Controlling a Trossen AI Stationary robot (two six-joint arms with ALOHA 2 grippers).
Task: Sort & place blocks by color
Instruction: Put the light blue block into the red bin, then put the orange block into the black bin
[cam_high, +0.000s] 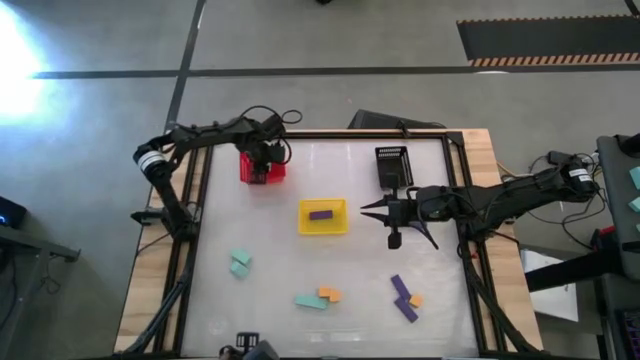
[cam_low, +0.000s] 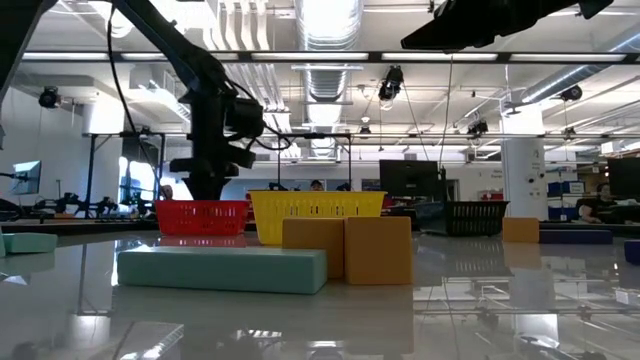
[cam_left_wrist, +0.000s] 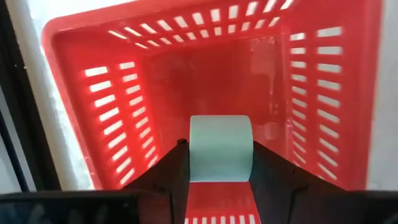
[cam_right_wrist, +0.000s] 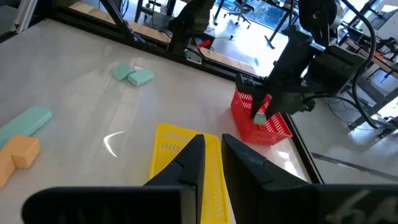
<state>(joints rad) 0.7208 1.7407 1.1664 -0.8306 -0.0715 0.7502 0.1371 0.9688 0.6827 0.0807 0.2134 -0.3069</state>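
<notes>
My left gripper (cam_high: 264, 160) hangs over the red mesh basket (cam_high: 250, 176) at the table's far left, shut on a teal block (cam_left_wrist: 220, 148). It also shows in the right wrist view (cam_right_wrist: 264, 109). My right gripper (cam_high: 366, 207) waits above the table right of the yellow basket (cam_high: 340, 228), empty, its fingers almost together. A purple block (cam_high: 320, 214) lies in the yellow basket. Two teal blocks (cam_high: 240, 262), a teal bar (cam_high: 310, 301) beside an orange block (cam_high: 329, 294), and purple bars (cam_high: 403, 297) with an orange block (cam_high: 415, 300) lie on the near half of the table. My left gripper pinches the teal block by two opposite sides (cam_left_wrist: 194, 155) between its two fingers. The fingers come from above, pointing down into the red basket. The block is clear of the basket's floor (cam_left_wrist: 217, 81), below the rim (cam_right_wrist: 259, 117).
A black mesh basket (cam_high: 392, 167) stands at the far right of the table, just behind my right arm. The table's black frame rails (cam_high: 186, 250) run along its left and right sides. In the low view, the teal bar (cam_low: 220, 270) and orange blocks (cam_low: 350, 250) are nearest.
</notes>
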